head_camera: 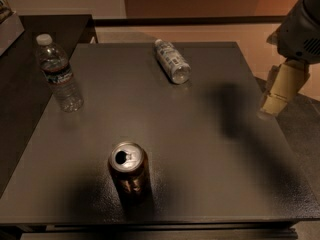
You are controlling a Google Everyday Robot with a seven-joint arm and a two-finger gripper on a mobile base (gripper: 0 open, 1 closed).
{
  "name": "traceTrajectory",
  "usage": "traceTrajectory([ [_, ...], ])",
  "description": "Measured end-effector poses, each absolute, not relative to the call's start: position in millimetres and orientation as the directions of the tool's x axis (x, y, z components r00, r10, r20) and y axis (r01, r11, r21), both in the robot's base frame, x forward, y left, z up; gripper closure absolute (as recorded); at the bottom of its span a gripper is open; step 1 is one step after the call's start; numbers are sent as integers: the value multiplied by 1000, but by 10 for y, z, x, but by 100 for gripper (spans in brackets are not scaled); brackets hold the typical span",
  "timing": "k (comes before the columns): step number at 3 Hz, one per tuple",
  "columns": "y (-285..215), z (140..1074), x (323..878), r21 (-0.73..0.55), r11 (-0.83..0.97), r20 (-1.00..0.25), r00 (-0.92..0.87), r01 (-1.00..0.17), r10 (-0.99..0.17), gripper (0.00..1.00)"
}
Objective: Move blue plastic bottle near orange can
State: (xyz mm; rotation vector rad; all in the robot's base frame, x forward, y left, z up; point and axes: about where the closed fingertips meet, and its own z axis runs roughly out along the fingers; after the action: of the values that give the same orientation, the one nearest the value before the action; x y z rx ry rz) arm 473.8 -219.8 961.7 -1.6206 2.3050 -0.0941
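Observation:
The blue plastic bottle (171, 60) lies on its side at the far middle of the dark table (200, 149), white cap pointing away. The orange can (129, 171) stands upright near the table's front edge, silver top with an open pull-tab hole. The gripper (278, 91) hangs at the right edge of the view, above the table's right side, well to the right of the bottle and apart from both things. Only its pale finger part and the grey arm housing above it show.
A taller clear ribbed water bottle (58, 74) with a narrow dark label stands upright at the table's left side. A second dark surface (30, 34) adjoins at the far left. The floor lies beyond the table's right edge.

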Motion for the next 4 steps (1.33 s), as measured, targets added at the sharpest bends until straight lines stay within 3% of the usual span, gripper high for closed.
traceTrajectory([
  [2, -2388, 9341, 5612, -226, 554, -299, -484, -801, -822, 0],
  [4, -2032, 9146, 6384, -138, 671, -409, -575, -729, -709, 0],
])
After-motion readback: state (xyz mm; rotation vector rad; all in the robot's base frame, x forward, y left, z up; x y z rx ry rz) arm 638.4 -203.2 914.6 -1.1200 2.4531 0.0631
